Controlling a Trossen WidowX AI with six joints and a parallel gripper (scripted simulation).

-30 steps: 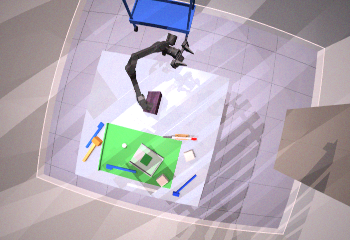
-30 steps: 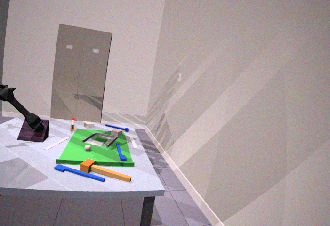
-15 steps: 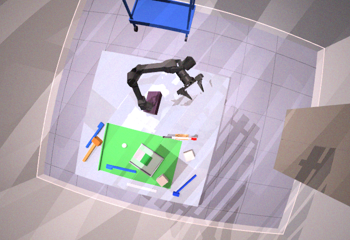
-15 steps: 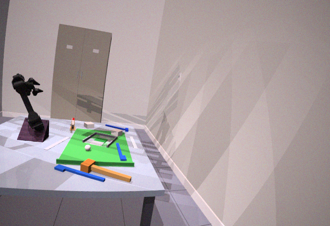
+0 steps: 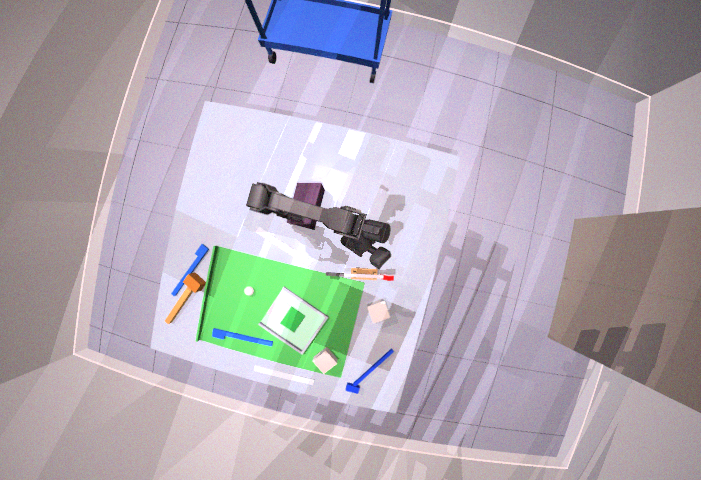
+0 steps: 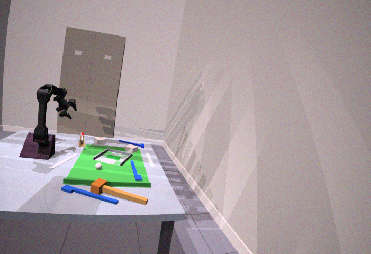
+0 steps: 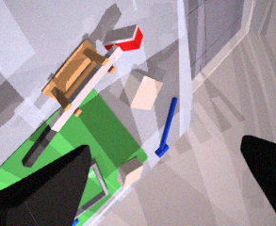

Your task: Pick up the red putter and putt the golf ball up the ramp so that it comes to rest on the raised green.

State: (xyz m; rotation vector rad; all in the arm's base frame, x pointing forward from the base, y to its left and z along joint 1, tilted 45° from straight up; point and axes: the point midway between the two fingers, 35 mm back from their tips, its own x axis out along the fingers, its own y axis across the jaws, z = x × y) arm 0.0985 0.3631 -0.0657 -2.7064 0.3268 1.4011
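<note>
Putter (image 5: 362,275) lies across its wooden cradle (image 7: 73,73); claw (image 5: 374,249) open above.

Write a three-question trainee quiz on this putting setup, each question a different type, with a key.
1. True or false: the tool is shut on the red putter.
2. Multiple choice: the ball lies on (A) the green mat, (B) the raised green, (C) the bare table.
3. Short answer: what colour is the mallet beside the mat's near end in the exterior view?

Key
1. False: its fingers are wide open above the putter, which rests on a wooden stand.
2. A.
3. Orange.
</note>
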